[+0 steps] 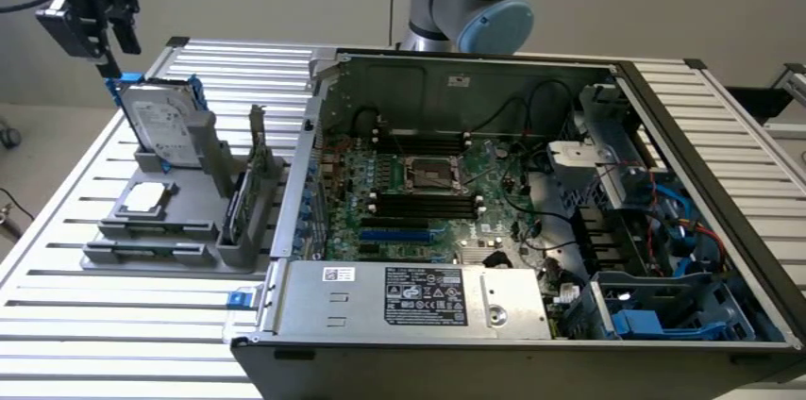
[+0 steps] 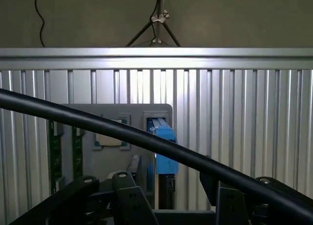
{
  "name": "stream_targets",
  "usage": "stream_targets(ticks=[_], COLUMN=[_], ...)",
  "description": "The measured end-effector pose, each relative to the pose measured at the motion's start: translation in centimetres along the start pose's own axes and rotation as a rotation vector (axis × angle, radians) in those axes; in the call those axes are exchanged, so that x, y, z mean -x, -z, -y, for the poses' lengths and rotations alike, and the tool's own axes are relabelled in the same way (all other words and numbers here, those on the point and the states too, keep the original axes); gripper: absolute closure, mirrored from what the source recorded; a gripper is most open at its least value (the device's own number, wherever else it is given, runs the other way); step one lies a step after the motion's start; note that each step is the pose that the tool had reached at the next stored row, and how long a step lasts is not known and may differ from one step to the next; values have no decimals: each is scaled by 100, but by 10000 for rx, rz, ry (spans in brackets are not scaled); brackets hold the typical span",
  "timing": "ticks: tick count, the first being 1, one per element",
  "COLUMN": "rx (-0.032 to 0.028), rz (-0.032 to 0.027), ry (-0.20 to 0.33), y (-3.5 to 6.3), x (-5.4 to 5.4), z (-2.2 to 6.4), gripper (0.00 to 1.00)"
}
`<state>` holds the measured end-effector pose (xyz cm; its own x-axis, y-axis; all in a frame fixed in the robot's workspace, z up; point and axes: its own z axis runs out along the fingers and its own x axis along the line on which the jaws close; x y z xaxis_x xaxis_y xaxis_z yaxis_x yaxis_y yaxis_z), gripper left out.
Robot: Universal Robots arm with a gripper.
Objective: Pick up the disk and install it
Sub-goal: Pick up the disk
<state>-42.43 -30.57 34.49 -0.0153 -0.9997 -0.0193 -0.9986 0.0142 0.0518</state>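
The disk [image 1: 170, 126], a silver-grey drive with a white label in a blue carrier, stands upright in a grey holder [image 1: 151, 230] at the exterior view's left. My gripper [image 1: 113, 56] hangs just above the disk's top far corner, open, with nothing between its fingers. In the wrist view the disk [image 2: 164, 137] appears edge-on, blue carrier uppermost, in the gap between my black fingers [image 2: 129, 200]. My gripper [image 2: 178, 200] is apart from the disk.
An open computer case [image 1: 705, 183] with its motherboard [image 1: 428, 192] lies to the exterior view's right. A silver power-supply box [image 1: 416, 296] sits at its near edge. The holder also carries a small square chip [image 1: 145, 197] and an upright card [image 1: 245, 192]. A black cable [image 2: 146, 139] crosses the wrist view.
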Motion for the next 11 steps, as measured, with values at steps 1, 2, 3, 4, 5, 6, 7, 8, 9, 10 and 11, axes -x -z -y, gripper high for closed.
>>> stream_targets(ticks=[1,2,3,4,5,6,7,8,9,10,11], rx=[0,0,-1,0,0,0,-1,-1,0,0,1], rz=[-9,-10,-13,-14,-16,-17,-19,-21,-24,-27,-31], ry=[-1,-1,-2,-2,0,0,1,1,2,3,6], y=[-17,-35,-53,-71,-89,-106,-126,-144,-161,-180,-197], x=[-5,-8,-11,-14,-17,-19,-22,-24,-25,-26,-27], z=[1,1,2,3,4,5,7,7,8,9,10], gripper=[40,40,40,40,40,40,40,40,40,40,40])
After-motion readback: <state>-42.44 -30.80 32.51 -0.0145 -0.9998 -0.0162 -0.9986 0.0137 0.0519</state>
